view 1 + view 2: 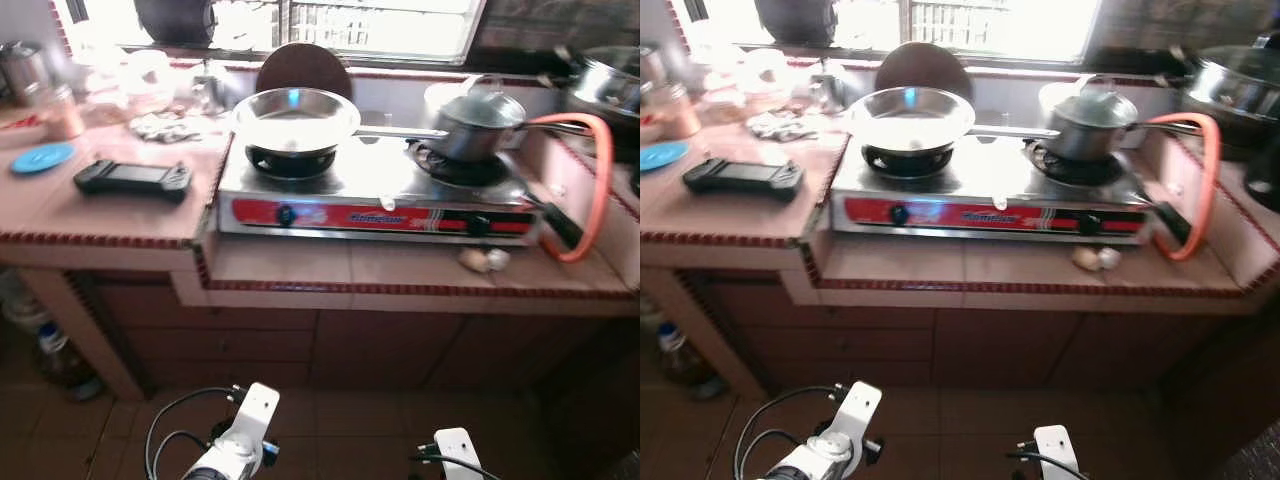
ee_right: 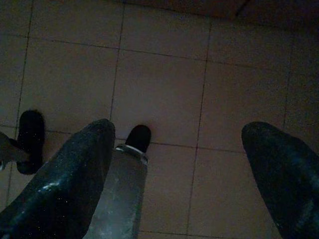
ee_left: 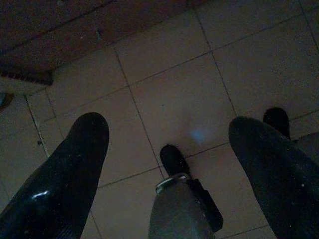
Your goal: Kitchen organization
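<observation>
Approach is our step, we judge: both grippers, left gripper [image 3: 167, 149] and right gripper [image 2: 182, 154], hang spread over floor tiles, so reaching the shiny steel frying pan [image 1: 296, 115] upper centre comes next.

A tiled counter [image 1: 120, 215] with a red-dotted edge runs across the scene, stepping down to a lower shelf in the middle. On that shelf sits a steel two-burner stove [image 1: 380, 185] with a red front and two black knobs. An orange hose [image 1: 598, 170] loops from the stove's right end up along the right side. Two pale lumps [image 1: 485, 260] lie on the shelf just near of the stove's right corner. On the left counter a black device [image 1: 133, 178] lies flat, with a blue disc [image 1: 42, 157] to its left. A bright window [image 1: 380, 20] spans the far wall. A bottle [image 1: 50, 345] stands in the shade under the left counter, on the brown tiled floor [image 1: 350, 420].
</observation>
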`<state>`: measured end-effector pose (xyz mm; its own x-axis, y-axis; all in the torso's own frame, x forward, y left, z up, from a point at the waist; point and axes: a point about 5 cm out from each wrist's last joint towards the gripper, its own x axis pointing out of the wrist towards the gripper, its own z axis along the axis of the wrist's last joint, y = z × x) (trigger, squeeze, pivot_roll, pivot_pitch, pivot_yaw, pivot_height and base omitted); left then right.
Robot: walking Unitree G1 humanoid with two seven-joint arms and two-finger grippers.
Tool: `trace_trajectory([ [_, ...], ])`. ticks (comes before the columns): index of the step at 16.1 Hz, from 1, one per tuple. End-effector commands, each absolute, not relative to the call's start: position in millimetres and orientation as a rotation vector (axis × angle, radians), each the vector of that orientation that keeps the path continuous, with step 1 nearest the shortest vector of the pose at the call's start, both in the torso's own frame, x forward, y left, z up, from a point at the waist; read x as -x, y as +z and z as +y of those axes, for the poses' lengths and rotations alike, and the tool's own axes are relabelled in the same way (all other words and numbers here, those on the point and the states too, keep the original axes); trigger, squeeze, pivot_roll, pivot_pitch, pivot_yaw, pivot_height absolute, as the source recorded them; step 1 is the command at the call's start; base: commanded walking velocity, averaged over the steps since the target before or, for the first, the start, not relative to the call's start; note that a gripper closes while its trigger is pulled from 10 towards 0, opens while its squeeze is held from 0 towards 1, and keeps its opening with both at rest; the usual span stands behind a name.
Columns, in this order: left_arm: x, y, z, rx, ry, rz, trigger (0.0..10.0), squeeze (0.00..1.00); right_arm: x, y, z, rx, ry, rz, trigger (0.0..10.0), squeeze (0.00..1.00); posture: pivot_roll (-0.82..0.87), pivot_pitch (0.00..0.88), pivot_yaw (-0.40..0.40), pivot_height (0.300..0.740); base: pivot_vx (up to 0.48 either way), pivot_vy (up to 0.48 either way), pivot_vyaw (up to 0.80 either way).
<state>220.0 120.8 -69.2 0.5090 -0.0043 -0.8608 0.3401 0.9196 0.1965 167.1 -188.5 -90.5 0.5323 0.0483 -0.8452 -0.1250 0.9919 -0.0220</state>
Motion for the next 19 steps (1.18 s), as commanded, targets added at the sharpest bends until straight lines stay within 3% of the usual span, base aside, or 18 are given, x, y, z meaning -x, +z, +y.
trace_trajectory([
  [1, -221, -68, 118, -0.384, -0.228, 1.02, 10.0, 0.0, -166, -91, -191, 0.066, 0.088, 1.009, 10.0, 0.0, 0.17, 0.0, -0.091, 0.74, 0.0, 0.0, -0.56],
  [7, -224, -67, 119, -0.451, -0.271, 1.023, 10.0, 0.0, -168, -92, -172, -0.009, 0.069, 1.001, 10.0, 0.0, 0.24, 0.0, -0.039, 0.74, 0.0, 0.0, 0.0],
  [11, -225, -66, 116, -0.423, -0.201, 1.014, 10.0, 0.0, -173, -90, -163, -0.048, 0.091, 0.986, 10.0, 0.0, 0.32, 0.0, -0.075, 0.74, 0.0, 0.0, 0.0],
  [14, -222, -66, 112, -0.248, -0.025, 0.996, 10.0, 0.0, -191, -82, -161, -0.052, 0.125, 0.955, 10.0, 0.0, 0.39, 0.0, -0.155, 0.74, 0.0, 0.0, 0.0],
  [16, -219, -67, 108, -0.046, 0.137, 0.964, 10.0, 0.0, -224, -64, -151, -0.169, 0.109, 0.854, 10.0, 0.0, 0.42, 0.0, -0.195, 0.74, 0.0, 0.0, 0.0],
  [18, -223, -64, 109, -0.059, 0.144, 0.886, 10.0, 0.0, -250, -46, -137, -0.206, 0.131, 0.748, 10.0, 0.0, 0.42, 0.0, -0.198, 0.74, 0.0, 0.0, 0.0],
  [19, -233, -56, 188, -0.079, 0.242, 0.803, 10.0, 0.0, -262, -37, -130, -0.243, 0.133, 0.697, 10.0, 0.0, 0.4, 0.0, -0.192, 0.74, 0.0, 0.0, 0.0],
])
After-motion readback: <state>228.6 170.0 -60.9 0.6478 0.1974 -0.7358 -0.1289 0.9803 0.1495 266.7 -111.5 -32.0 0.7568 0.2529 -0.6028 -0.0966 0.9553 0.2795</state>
